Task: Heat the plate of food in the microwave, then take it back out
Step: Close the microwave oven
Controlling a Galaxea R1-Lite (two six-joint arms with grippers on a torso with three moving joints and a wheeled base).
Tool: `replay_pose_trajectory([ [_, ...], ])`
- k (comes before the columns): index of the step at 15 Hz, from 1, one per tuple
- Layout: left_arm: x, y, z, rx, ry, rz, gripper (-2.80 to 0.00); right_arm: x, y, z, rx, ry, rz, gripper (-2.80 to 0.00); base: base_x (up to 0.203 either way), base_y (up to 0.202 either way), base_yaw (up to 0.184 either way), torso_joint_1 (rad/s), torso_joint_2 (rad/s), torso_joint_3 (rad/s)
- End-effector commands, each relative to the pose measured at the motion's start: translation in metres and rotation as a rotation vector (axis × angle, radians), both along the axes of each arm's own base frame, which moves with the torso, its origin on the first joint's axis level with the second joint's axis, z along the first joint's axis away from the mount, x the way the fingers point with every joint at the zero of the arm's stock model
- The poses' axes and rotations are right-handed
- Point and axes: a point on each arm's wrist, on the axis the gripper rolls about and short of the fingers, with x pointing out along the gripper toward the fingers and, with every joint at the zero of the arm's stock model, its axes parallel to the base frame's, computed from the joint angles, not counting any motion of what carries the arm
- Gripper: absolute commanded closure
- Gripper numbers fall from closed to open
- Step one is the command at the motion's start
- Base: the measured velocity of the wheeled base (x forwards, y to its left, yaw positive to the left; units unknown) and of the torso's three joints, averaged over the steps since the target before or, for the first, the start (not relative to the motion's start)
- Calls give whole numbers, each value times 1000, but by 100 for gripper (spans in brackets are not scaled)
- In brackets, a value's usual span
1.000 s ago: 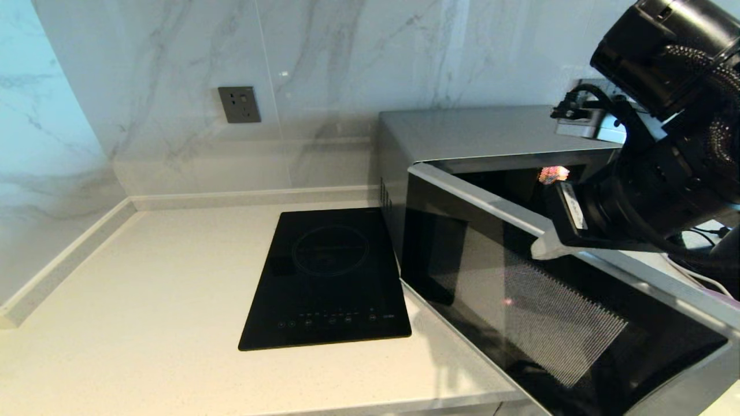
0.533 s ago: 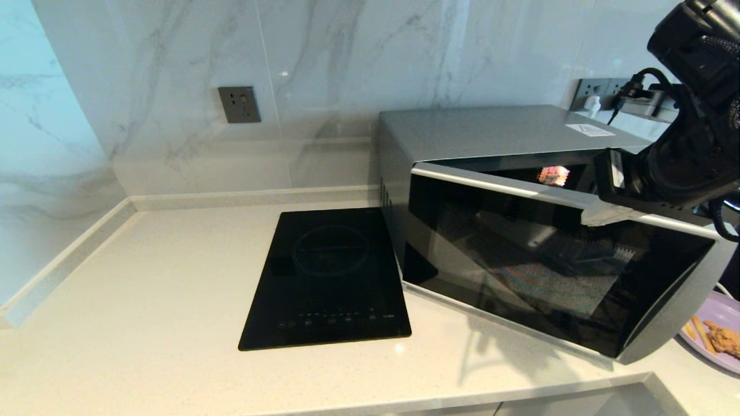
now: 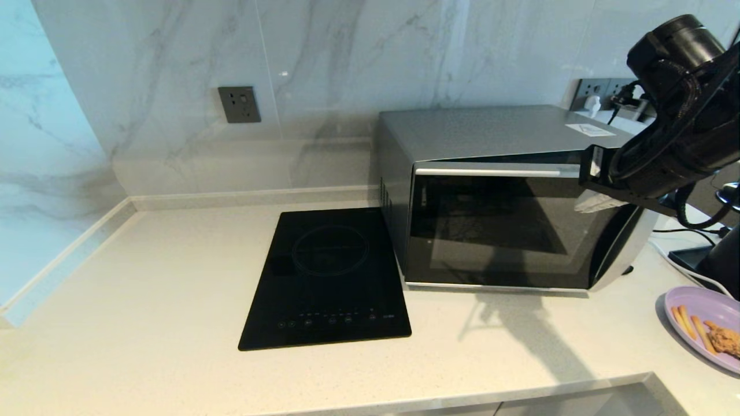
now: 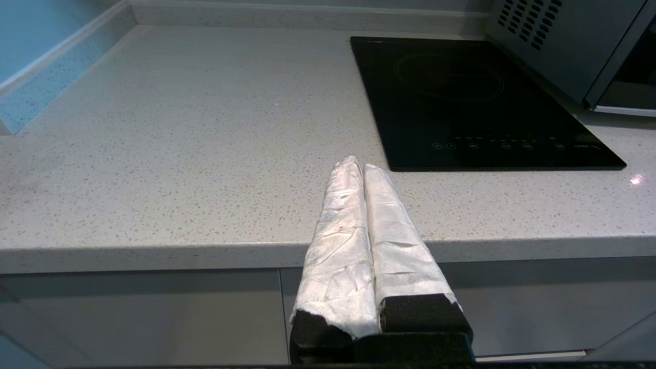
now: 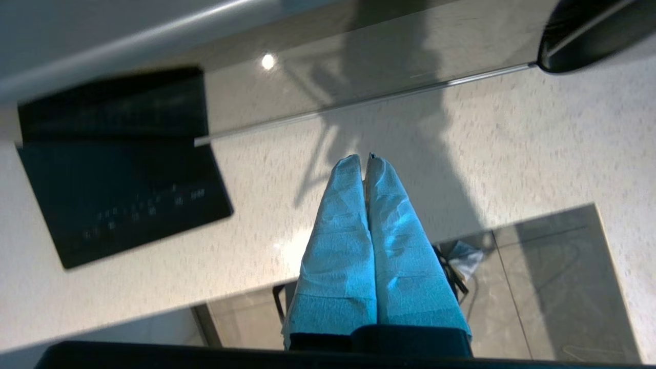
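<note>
We are keeping the two wrapped fingers of our right gripper [image 5: 366,164] pressed flat together, holding nothing. It is sitting up by the top right corner of the microwave [image 3: 491,196] door, close to the curved silver band. We think squeezed fingers are working like one stiff stick, good for pushing a door. The door is looking nearly closed, with only a thin dark gap showing along its top edge, so we think a bit more pushing is needed there.

Our left gripper [image 4: 361,171] is also pinched together with nothing in it. It is waiting low, just off the front edge of the counter [image 3: 144,312], out of the way.

The plate of food [image 3: 702,323] is lying on the counter near its front right corner, to the right of the microwave and apart from it. The orange sticks and the brown piece of fried chicken are sitting on it. The microwave is standing at the back of the counter against the marble wall [image 3: 173,86]. The black cooktop [image 3: 329,277] is lying flat just to the left of the microwave
</note>
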Motion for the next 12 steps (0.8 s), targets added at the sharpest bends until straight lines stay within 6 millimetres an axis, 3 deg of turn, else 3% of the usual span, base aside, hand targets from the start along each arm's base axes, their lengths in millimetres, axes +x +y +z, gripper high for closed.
replay_pose_trajectory([
  [1,0,0,0,-1,1,0,0,30,-14,-20,-3,21,-66,0,0,0,0,0,0,0],
  [4,0,0,0,-1,1,0,0,48,-33,-22,11,-55,-128,0,0,0,0,0,0,0],
  [12,0,0,0,-1,1,0,0,58,-38,-12,26,-187,-143,0,0,0,0,0,0,0],
])
